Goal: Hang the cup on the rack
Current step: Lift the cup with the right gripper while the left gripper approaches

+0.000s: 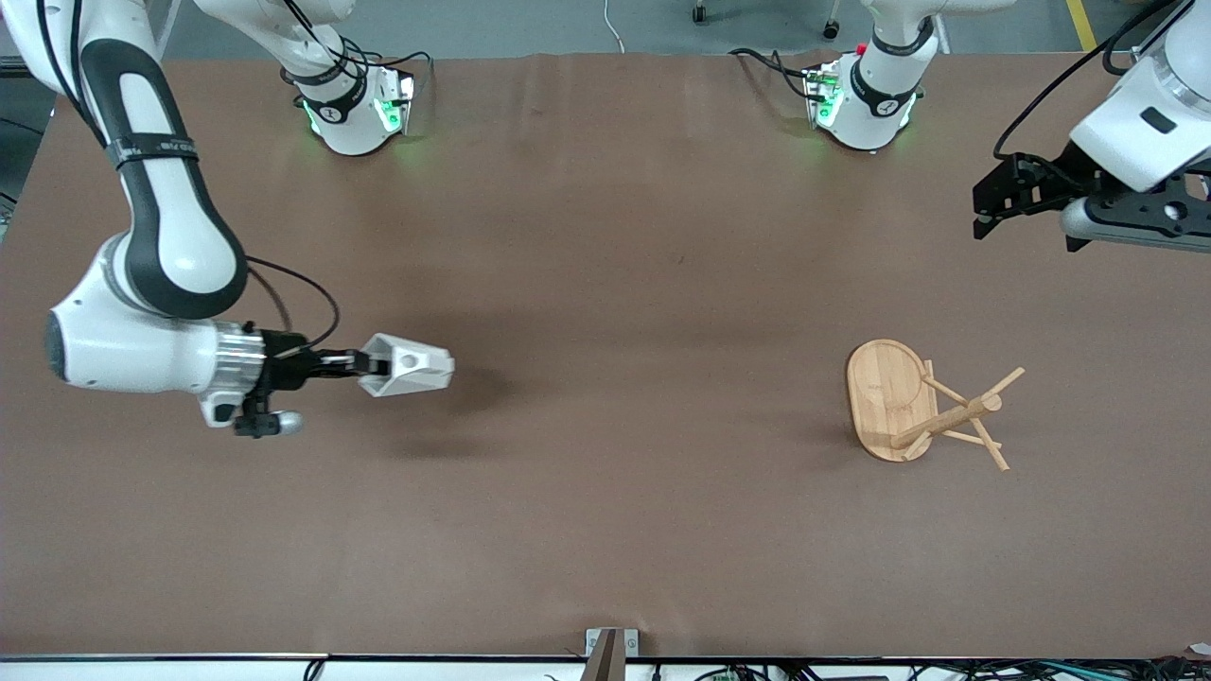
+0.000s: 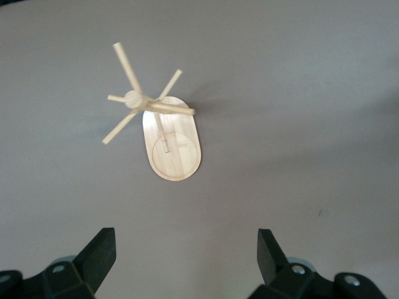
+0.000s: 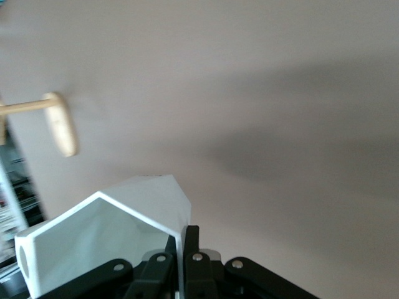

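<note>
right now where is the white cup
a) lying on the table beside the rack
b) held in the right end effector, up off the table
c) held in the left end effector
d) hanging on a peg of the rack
b: the right end effector is shut on the rim of the cup, which casts a shadow on the table below; the rack stands bare at the left arm's end, and the left end effector is open and holds nothing.

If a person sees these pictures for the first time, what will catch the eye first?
First, the white cup, held on its side in the air by the right hand, over the right arm's end of the table. Next, the wooden rack, standing toward the left arm's end. The left hand waits open, above the table near the rack.
</note>
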